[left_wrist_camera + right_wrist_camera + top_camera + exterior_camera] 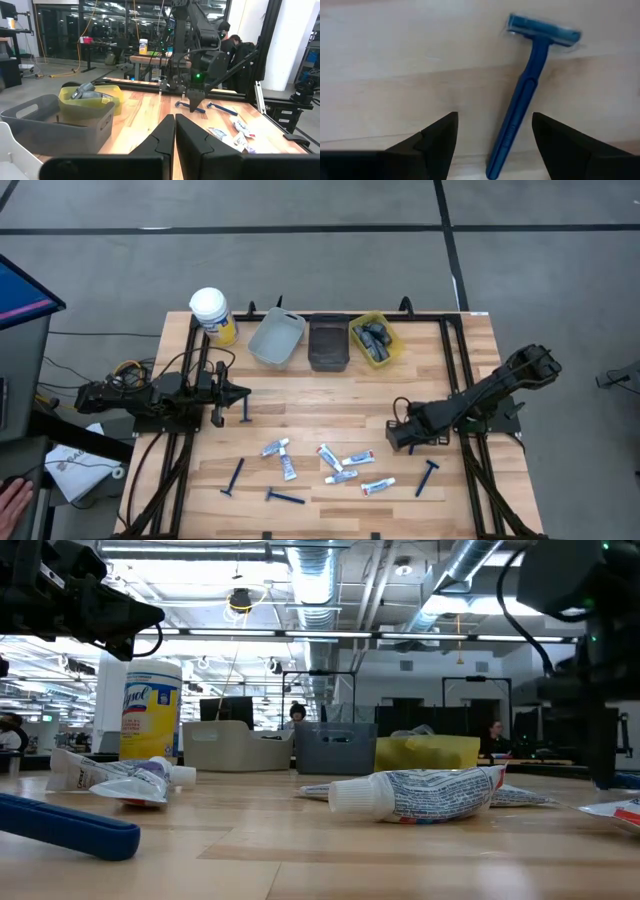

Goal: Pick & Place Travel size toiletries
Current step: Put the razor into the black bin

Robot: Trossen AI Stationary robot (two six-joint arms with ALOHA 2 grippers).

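Several white tubes (328,458) and blue razors (233,477) lie flat on the wooden table (300,395); dark bottles (375,338) lie in the yellow bin (393,348). My right gripper (493,122) points down, open, low over a blue razor (520,105). The razor's handle lies between the two fingers, nearer one of them, and touches neither. In the left wrist view this razor (181,104) shows beside the right gripper (195,106); in the high view the right gripper (398,436) hides it. My left gripper (243,392) waits at the table's left, shut and level.
A grey bin (277,338), a dark bin (328,345) and the yellow bin stand in a row at the far edge, a white-lidded yellow jar (213,315) left of them. Another razor (427,477) lies near the right gripper, one more (246,410) by the left.
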